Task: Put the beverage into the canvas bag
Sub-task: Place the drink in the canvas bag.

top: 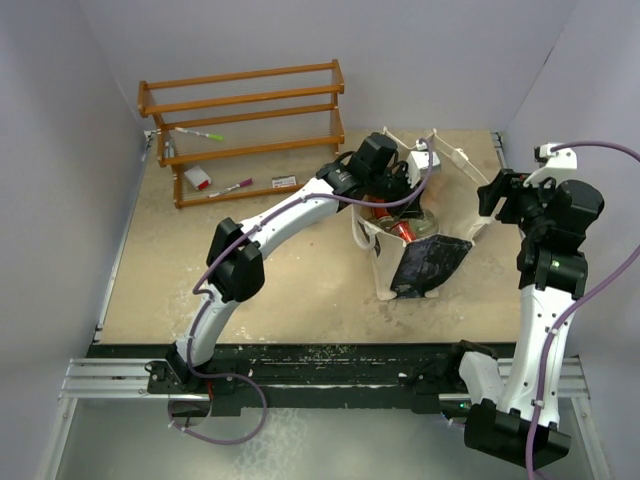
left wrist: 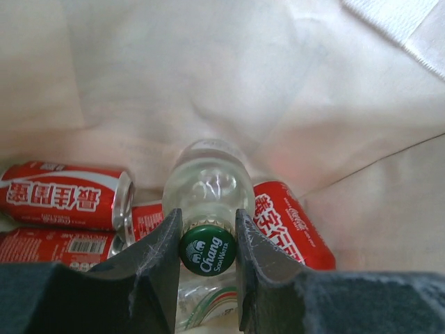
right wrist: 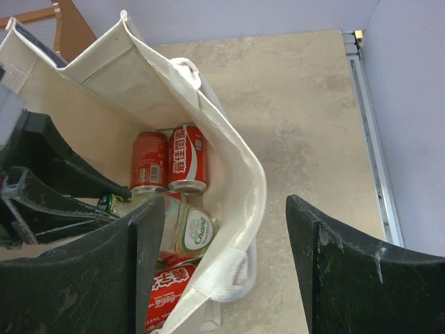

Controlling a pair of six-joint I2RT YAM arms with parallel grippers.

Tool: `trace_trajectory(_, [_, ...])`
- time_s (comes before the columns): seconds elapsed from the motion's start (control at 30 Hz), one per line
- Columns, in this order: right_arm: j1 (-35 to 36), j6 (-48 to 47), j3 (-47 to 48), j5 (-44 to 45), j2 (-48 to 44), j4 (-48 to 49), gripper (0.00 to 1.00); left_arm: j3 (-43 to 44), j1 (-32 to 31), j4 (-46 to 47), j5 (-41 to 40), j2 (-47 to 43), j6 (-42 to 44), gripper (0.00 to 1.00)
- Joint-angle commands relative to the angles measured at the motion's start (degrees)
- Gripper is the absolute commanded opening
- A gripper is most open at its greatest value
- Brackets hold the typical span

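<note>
The left gripper (left wrist: 207, 233) was clamped on the green-capped clear glass bottle (left wrist: 208, 184), low inside the cream canvas bag (right wrist: 240, 160) among red drink cans (left wrist: 62, 195), apparently ready for release. The right gripper (right wrist: 224, 203) hung wide apart over the bag's rim, holding nothing.

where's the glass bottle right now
In the left wrist view, the glass bottle is inside the canvas bag, its green cap gripped by the left claw, red cans on both sides.
</note>
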Motion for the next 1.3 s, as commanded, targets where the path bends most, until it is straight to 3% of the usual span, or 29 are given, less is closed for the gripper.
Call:
trace_trajectory(0.0, [-0.20,0.95,0.20,-1.04,-0.17,2.37,0.72,-2.09,0.91,-0.46,-5.01,-4.33,-3.79,0.00])
trace_trajectory(0.3, [-0.35,0.85,-0.31,-0.84,-0.58,2.26,0.72,-3.42,1.56,-2.22,-7.57,-2.31,-2.53,0.02])
trace_trajectory(0.67, [-0.33,0.87,-0.81,-1.06,-0.28,2.63,0.72,-5.95,1.71,-5.10,-4.41,-1.99,3.78,0.23])
trace_trajectory(0.97, [-0.37,0.69,-1.47,-0.93,-0.78,2.46,0.72,-5.87,1.69,-8.17,-4.82,-1.12,6.42,0.47])
trace_trajectory(1.27, [-0.36,0.78,-1.25,-1.28,-0.45,2.54,0.72,-4.96,1.67,-9.31,-5.61,-1.53,7.88,0.60])
